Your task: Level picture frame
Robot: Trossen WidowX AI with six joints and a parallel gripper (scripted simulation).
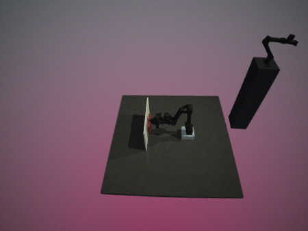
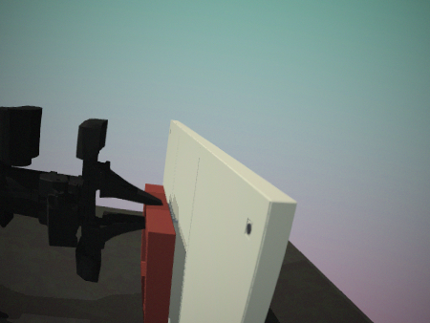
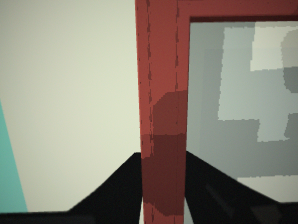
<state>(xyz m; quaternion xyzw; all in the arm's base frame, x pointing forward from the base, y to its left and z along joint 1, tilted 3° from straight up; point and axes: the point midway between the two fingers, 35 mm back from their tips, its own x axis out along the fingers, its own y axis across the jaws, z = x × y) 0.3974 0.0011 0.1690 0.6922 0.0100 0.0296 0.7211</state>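
Note:
The red picture frame (image 1: 149,129) (image 2: 160,268) (image 3: 162,55) is at the front of the pale wall panel (image 1: 146,109) (image 2: 229,258) (image 3: 70,90). My gripper (image 1: 151,120) (image 2: 153,213) (image 3: 160,159) is shut on the frame's left side bar, as the wrist view shows it, with one black finger on each side. In the wrist view the bar runs nearly upright, while the panel's left edge slants clearly. Grey and pale patches of the picture (image 3: 240,85) show to the right of the bar. The screw and the notched strip are hidden. I cannot tell exactly how level the frame is.
The panel stands on a dark square floor slab (image 1: 171,171). My arm's base sits on a white block (image 1: 187,137) to the right of the panel. A dark pillar (image 1: 254,92) carrying another black arm (image 1: 278,39) stands beyond the slab's right edge.

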